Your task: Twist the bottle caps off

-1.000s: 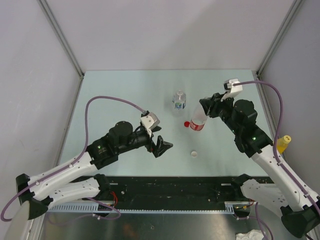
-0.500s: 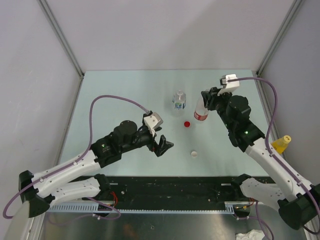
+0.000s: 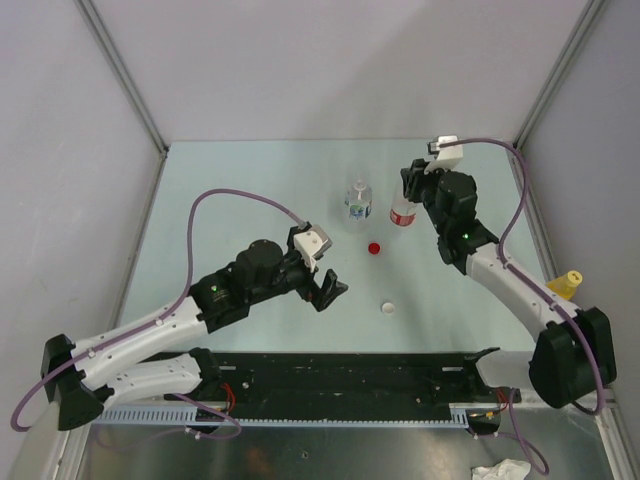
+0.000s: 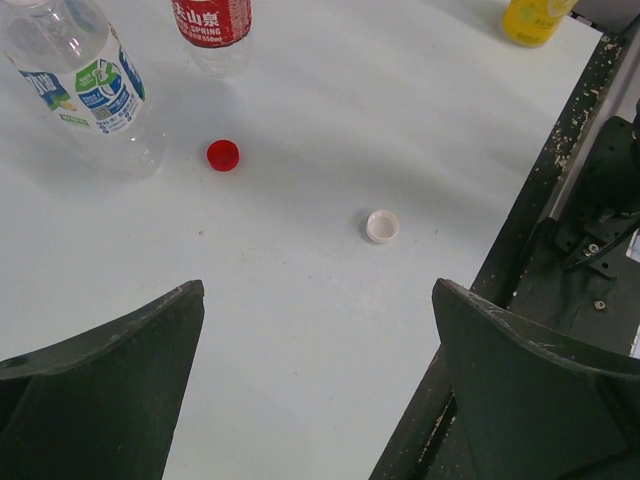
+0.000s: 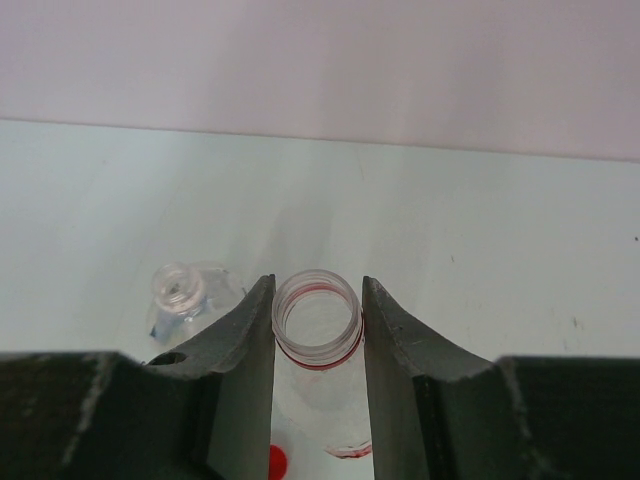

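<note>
My right gripper (image 5: 317,305) is shut on the open neck of the red-label bottle (image 5: 318,330), which is held upright above the table at the back right (image 3: 402,213). To its left stands the blue-green-label bottle (image 3: 358,200), also uncapped (image 5: 183,290). The red cap (image 3: 374,247) lies loose on the table just in front of them (image 4: 223,154). The white cap (image 3: 388,308) lies nearer the front (image 4: 382,226). My left gripper (image 3: 325,290) hovers open over the table left of the white cap, with nothing between its fingers (image 4: 318,300). The yellow-liquid bottle (image 3: 567,285) with its yellow cap on stands far right.
The table's dark front rail (image 3: 350,375) runs along the near edge, close to the white cap. Grey walls and metal posts (image 3: 125,80) enclose the back and sides. Cables loop over both arms.
My right gripper has carried the red-label bottle away from the red cap toward the back and turned it from tilted to upright. The left arm has shifted slightly right.
</note>
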